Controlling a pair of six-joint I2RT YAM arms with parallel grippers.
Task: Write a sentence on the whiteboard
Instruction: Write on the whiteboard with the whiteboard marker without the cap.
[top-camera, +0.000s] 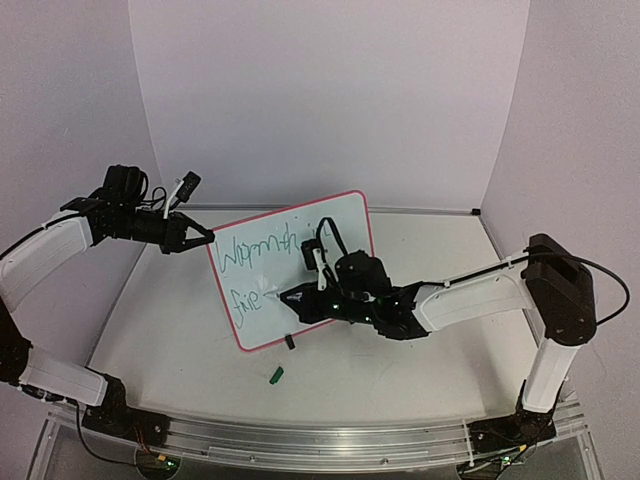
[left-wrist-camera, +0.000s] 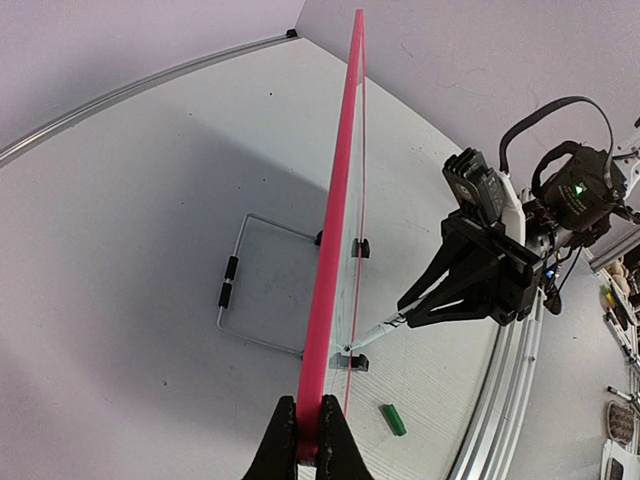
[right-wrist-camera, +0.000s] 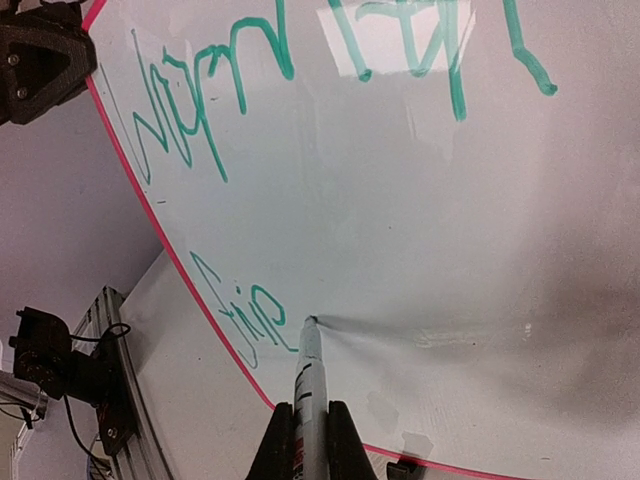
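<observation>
The whiteboard (top-camera: 290, 265) with a pink-red frame stands tilted at the table's middle. Green script on it reads "Warmth" on the top line (top-camera: 258, 248) and "frie" on the lower line (top-camera: 246, 297); both lines show close up in the right wrist view (right-wrist-camera: 240, 310). My left gripper (top-camera: 205, 237) is shut on the board's upper left edge (left-wrist-camera: 310, 440). My right gripper (top-camera: 300, 296) is shut on a marker (right-wrist-camera: 309, 400) whose tip touches the board just right of "frie". The marker also shows in the left wrist view (left-wrist-camera: 375, 335).
A green marker cap (top-camera: 277, 375) lies on the table in front of the board, also in the left wrist view (left-wrist-camera: 393, 419). A wire stand (left-wrist-camera: 250, 285) props the board from behind. Black clip feet (top-camera: 289, 342) sit at its lower edge.
</observation>
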